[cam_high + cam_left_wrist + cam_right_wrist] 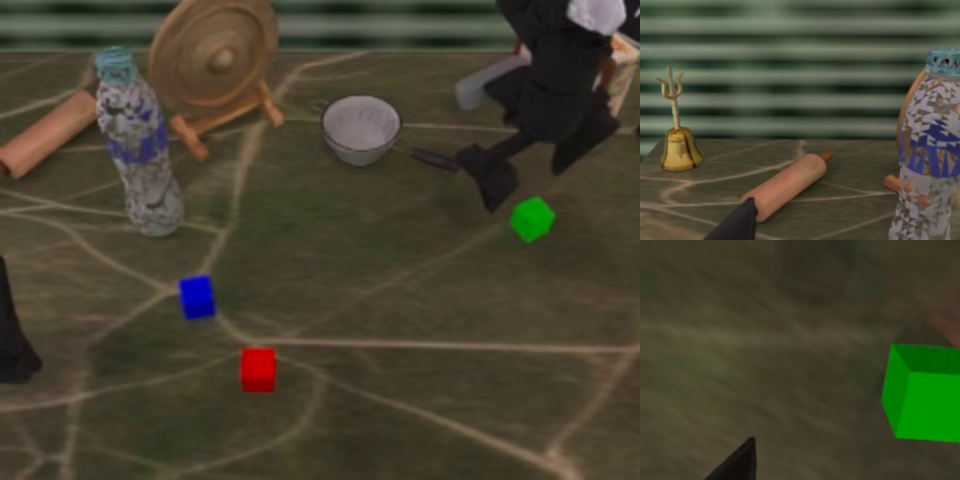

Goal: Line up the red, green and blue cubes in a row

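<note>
Green matte cube [532, 218] rests on the desk [400, 300] just beside the right jaws [497, 180], ungripped; jaw spread cannot be told. Blue cube [197, 297] and red cube [258, 369] sit well apart from them. Left arm [14, 340] parked at the desk's left edge.

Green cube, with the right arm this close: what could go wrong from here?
1. The right gripper sits beside the green cube, not over it; descending off-centre could nudge it away instead of bracketing it.
2. The bowl lies well left of the arm, so a wide swing might clip it.
3. The blue cube and red cube lie far left; a long carry risks a drop.
</note>
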You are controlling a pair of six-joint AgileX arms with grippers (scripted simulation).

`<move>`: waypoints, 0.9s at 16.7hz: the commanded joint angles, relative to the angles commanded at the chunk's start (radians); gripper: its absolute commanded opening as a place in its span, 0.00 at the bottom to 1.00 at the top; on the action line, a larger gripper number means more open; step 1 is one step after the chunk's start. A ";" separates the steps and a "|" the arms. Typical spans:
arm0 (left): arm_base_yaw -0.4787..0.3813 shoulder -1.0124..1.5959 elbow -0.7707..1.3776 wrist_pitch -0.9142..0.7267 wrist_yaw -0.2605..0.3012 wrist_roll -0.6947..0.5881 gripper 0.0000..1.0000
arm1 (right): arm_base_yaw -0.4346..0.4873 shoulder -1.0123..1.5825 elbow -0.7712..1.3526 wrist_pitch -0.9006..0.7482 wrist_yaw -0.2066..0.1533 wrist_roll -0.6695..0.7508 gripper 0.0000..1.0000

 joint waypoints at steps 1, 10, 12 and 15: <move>0.000 0.000 0.000 0.000 0.000 0.000 1.00 | -0.023 -0.003 -0.005 0.004 0.001 0.013 1.00; 0.000 0.000 0.000 0.000 0.000 0.000 1.00 | -0.039 0.019 -0.054 0.075 0.002 0.024 1.00; 0.000 0.000 0.000 0.000 0.000 0.000 1.00 | -0.039 0.042 -0.104 0.150 0.002 0.025 1.00; 0.000 0.000 0.000 0.000 0.000 0.000 1.00 | -0.038 0.077 -0.177 0.259 0.002 0.025 1.00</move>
